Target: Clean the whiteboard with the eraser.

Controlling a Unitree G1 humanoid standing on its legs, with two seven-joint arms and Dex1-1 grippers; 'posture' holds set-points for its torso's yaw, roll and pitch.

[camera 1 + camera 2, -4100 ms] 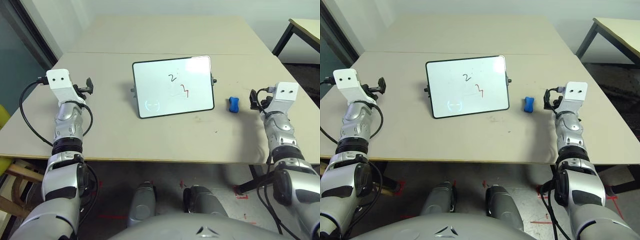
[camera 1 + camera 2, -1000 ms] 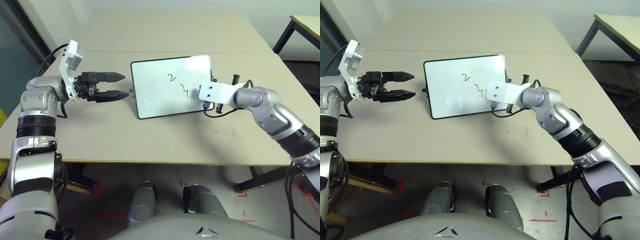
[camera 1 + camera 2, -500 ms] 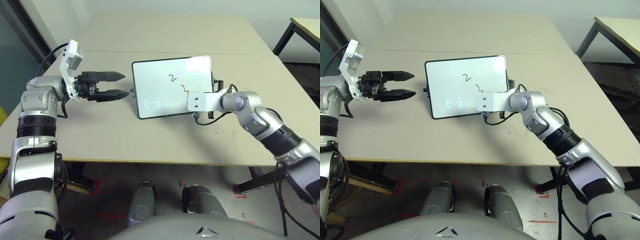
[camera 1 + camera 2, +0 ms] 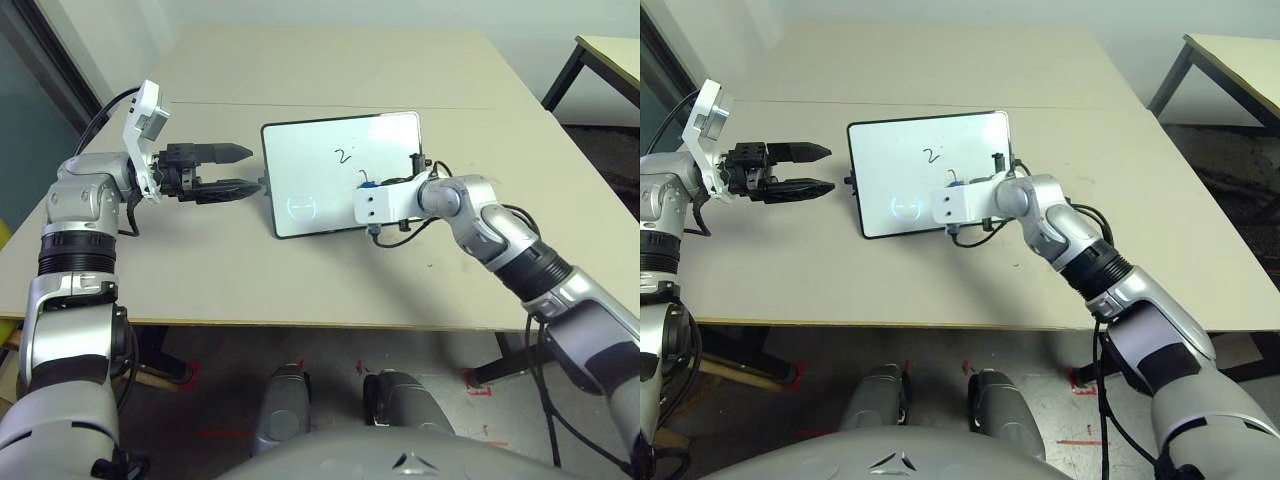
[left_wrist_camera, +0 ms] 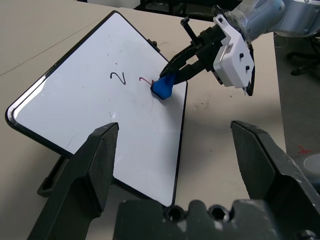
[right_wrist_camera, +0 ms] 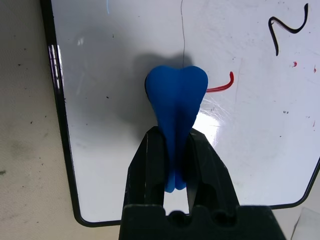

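- Our right gripper [image 6: 172,165] is clamped tight on the eraser [image 6: 176,100], pressing its blue tip against the whiteboard [image 4: 320,160].
- Our left gripper [image 4: 232,170] hangs with its fingers well apart, holding nothing, at 9 o'clock of the board, just beside its edge.
- We see the board propped at the middle of the table [image 4: 200,260].
- From our head view the white wrist block hides most of the eraser.
- We count one eraser, one board, one black "2" [image 6: 287,27] and one red stroke [image 6: 220,86] at the eraser's side.

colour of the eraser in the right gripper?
Bright blue eraser, clearest in the right wrist view, pinched by the right gripper.
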